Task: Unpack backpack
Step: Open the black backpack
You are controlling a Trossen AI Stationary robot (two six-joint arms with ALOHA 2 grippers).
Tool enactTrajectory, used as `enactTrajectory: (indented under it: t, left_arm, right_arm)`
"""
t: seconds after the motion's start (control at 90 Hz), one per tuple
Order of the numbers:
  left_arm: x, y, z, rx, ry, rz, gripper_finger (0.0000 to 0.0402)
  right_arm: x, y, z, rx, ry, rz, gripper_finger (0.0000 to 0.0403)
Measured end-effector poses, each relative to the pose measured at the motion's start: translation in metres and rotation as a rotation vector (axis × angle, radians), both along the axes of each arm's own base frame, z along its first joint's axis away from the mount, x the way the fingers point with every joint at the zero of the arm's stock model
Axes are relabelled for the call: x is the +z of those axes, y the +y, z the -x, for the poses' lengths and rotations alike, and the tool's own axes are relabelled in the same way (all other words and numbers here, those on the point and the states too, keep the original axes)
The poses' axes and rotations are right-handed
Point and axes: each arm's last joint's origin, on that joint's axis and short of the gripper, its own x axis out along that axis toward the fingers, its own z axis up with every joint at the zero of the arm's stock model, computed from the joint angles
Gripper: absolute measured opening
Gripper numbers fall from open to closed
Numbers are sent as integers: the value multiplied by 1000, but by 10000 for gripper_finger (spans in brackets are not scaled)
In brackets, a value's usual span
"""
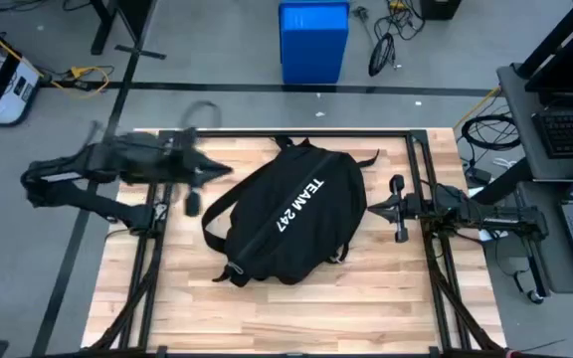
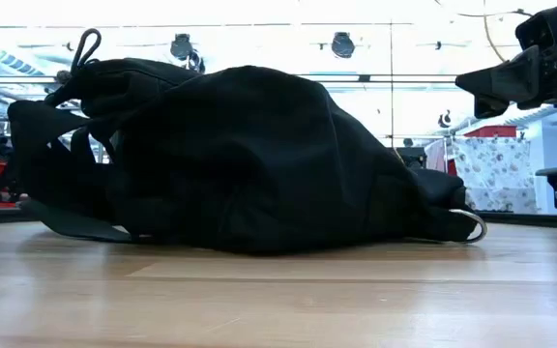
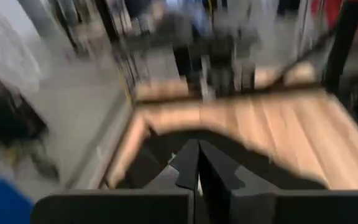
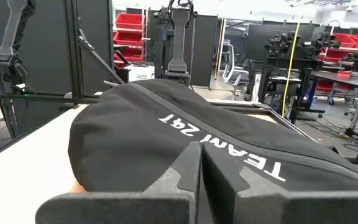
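— Where's the backpack (image 1: 288,217)?

— Flat in the middle of your table (image 1: 296,308), shut, its long axis running diagonally from the far right corner to the near left.

— Which arm is closer?

— Both are near. The left gripper (image 1: 207,171) hovers by the far-left straps, fingers pressed together. The right gripper (image 1: 398,207) waits just off its right side, also closed and empty.
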Motion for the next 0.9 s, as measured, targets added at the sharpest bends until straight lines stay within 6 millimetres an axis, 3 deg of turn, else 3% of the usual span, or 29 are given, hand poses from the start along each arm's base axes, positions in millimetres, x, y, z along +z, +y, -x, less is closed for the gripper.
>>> enactTrajectory:
  t: [0.222, 0.378, 0.556, 0.711, 0.9]
  left_arm:
    - [-45, -1, -33, 66, 346, 97, 0]
    - [-75, -9, -52, 113, 425, 206, 0]
    - [-104, -35, -69, 27, 275, 197, 0]
    - [-122, -53, -79, 56, 42, 64, 0]
    - [-135, -56, -80, 95, -45, -74, 0]
  right_arm:
    - [0, 0, 0, 0, 0, 0, 0]
    - [0, 0, 0, 0, 0, 0, 0]
    - [2, 0, 0, 0, -26, 2, 0]
    - [10, 0, 1, 4, -104, -25, 0]
    - [36, 1, 8, 9, -380, -1, 0]
